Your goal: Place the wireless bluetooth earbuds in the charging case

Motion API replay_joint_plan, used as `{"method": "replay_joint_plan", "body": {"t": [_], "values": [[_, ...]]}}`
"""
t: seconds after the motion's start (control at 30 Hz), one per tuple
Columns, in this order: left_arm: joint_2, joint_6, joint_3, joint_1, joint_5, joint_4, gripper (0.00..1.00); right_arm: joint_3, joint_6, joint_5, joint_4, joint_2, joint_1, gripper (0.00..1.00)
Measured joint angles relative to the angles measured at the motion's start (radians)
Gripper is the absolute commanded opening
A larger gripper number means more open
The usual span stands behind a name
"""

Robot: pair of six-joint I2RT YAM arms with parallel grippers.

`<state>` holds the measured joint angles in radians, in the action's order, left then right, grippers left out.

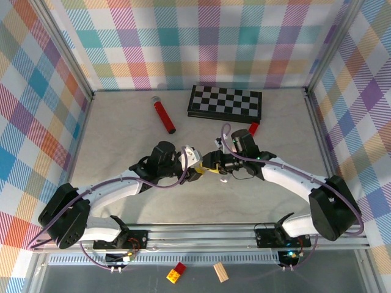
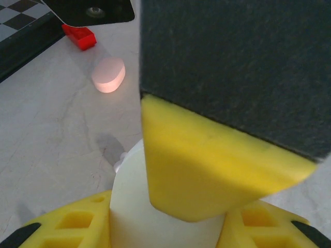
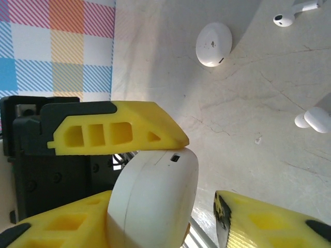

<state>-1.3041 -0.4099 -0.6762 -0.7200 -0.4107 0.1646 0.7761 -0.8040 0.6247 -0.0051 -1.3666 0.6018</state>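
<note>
At the table's middle, the left gripper [image 1: 194, 167] clamps a white charging case [image 3: 155, 201], with one of its fingers hidden behind the case. Around the same case the right gripper [image 3: 165, 202] stands with jaws parted, a gap showing on one side. Several white earbuds [image 3: 290, 13] lie loose on the table [image 3: 248, 93], some cut off at the right wrist view's edge. The case's lid is down.

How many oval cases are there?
3: white case in the left claw, loose white case on the table, pinkish case near the red block. Others may be hidden.
</note>
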Motion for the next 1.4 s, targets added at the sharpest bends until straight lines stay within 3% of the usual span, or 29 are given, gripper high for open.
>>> {"method": "replay_joint_plan", "body": {"t": [0.1, 0.4, 0.53, 0.67, 0.9, 1.07, 1.4], "values": [[0.0, -0.001, 0.0, 0.0, 0.003, -0.001, 0.36, 0.005, 0.002, -0.006, 0.002, 0.005, 0.003, 0.3], [0.0, -0.007, 0.0, -0.006, 0.007, 0.02, 0.41, 0.006, 0.003, -0.038, -0.03, 0.042, 0.004, 0.12], [0.004, -0.004, 0.007, -0.006, 0.008, 0.045, 0.66, 0.005, 0.003, -0.047, -0.029, 0.054, 0.003, 0.1], [0.043, 0.01, 0.084, -0.006, 0.008, 0.169, 0.8, -0.005, -0.017, -0.042, -0.007, 0.101, -0.014, 0.09], [0.029, 0.147, 0.279, 0.011, 0.003, 0.635, 0.8, -0.114, -0.158, 0.067, 0.225, 0.186, -0.08, 0.06], [-0.072, 0.264, 0.298, 0.019, -0.029, 0.94, 0.78, -0.185, -0.316, 0.15, 0.43, 0.193, -0.112, 0.06], [-0.108, 0.317, 0.274, 0.019, -0.113, 1.102, 0.75, -0.289, -0.647, 0.188, 0.85, 0.185, -0.112, 0.01]]}}
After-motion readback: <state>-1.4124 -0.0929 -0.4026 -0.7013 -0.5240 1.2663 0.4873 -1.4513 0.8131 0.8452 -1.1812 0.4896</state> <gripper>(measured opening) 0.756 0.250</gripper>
